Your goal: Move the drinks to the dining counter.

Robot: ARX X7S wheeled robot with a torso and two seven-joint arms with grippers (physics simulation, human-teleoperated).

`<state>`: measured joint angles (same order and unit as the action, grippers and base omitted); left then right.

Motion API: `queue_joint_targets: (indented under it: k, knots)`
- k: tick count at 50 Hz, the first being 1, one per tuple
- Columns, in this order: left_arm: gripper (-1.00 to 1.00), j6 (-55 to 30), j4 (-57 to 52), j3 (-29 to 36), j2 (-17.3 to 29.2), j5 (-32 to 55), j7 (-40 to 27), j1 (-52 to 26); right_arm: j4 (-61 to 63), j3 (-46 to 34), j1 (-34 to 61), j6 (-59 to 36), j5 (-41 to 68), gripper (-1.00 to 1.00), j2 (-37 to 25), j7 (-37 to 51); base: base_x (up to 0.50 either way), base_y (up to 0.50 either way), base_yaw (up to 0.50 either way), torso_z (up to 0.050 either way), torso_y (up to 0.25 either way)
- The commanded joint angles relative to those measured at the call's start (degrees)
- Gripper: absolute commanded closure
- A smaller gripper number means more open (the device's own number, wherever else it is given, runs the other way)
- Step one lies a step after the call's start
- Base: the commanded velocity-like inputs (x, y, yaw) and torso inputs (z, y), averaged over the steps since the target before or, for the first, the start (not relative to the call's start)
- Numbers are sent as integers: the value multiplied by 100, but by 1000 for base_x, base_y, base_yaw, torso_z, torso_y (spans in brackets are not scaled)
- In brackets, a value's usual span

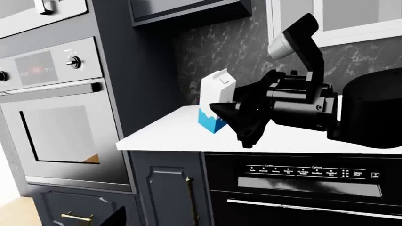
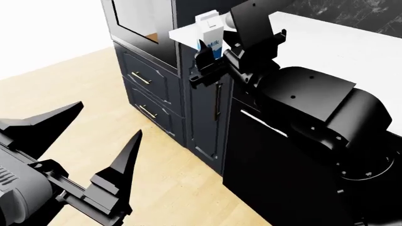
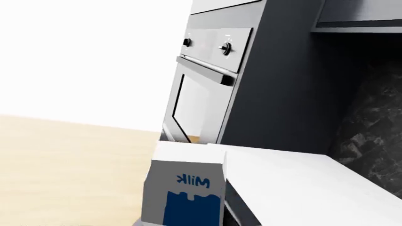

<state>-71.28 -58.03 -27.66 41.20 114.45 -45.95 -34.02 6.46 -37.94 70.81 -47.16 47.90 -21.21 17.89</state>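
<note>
milk carton held between right gripper jaws, in the air.

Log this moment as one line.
right gripper: holding milk carton | carton: held up in the air | left gripper: open, idle

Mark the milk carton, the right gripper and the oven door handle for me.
milk carton (image 2: 209, 32): head view, front face above the blue band.
right gripper (image 2: 207, 63): head view, between its fingertips, beside the carton's base.
oven door handle (image 3: 204, 70): right wrist view, middle of the bar.
</note>
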Motion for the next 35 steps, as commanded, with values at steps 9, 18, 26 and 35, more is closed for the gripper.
queue_joint_targets:
  k: [9,18,26,35]
  knots:
    - [-100,-38,18,-30,0,83,-53,-39,72,59,117,-25,-284,100,-14,-37,0,0,500,0,1]
    - [-100,-58,62,92,-24,64,-85,-151,49,34,129,-20,-282,100,-24,-73,0,0,500,1,1]
    - [-100,-90,57,76,-47,53,-91,-126,8,36,97,22,-283,100,-21,-77,0,0,500,0,3]
    - [-100,-102,32,-11,-47,96,-96,-75,29,39,93,16,-250,100,-23,-75,0,0,500,1,1]
